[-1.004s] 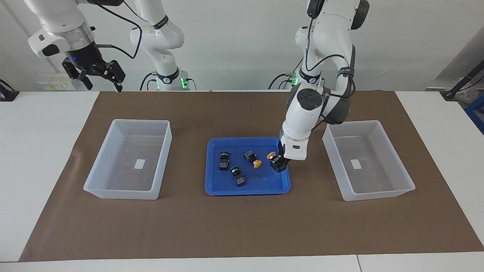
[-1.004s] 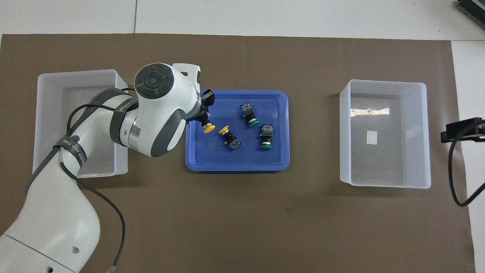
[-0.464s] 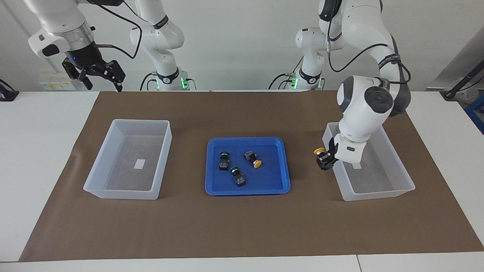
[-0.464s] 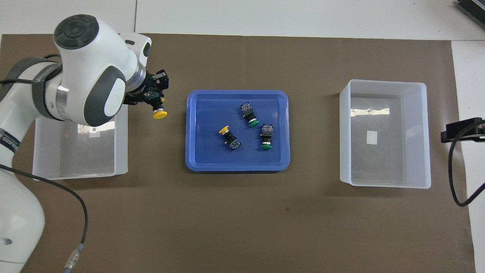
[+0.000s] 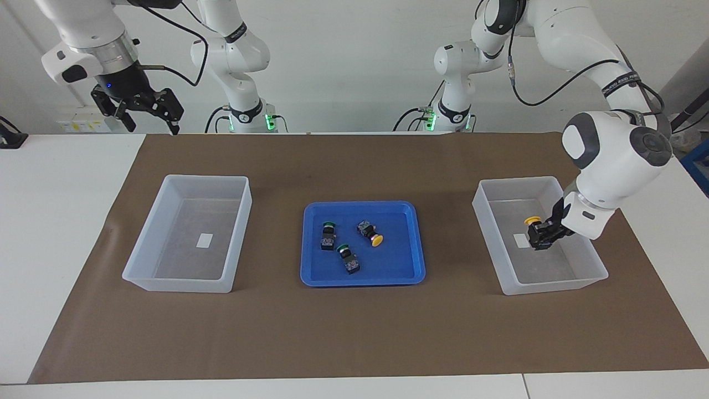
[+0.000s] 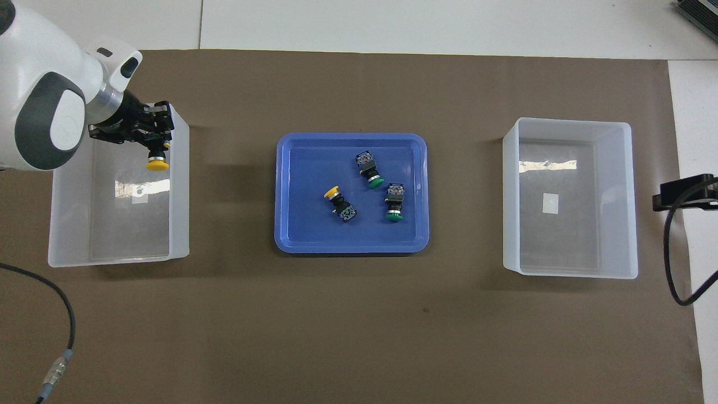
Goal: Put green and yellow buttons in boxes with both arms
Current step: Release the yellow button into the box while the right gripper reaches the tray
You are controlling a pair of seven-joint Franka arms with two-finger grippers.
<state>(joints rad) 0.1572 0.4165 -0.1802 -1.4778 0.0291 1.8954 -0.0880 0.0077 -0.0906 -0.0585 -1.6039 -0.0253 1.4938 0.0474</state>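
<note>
- Pinching a yellow button [image 5: 533,222] by its body, the left hand [image 5: 540,238] hangs over the box [image 5: 595,260] at the left arm's end.
- Right hand [image 5: 145,111], fingers spread, waits raised above the table's [image 5: 55,221] corner.
- Three buttons [image 5: 347,239] lie in the blue tray [image 5: 412,271].

No legible text or labels

**Cut off and covered**

In the overhead view the left arm [image 6: 39,106] runs off the frame's edge, covering a corner of its box [image 6: 179,224]. Only the right pincer [image 6: 681,192]'s tip shows there. The buttons' [image 5: 328,235] body markings are too small to read.
</note>
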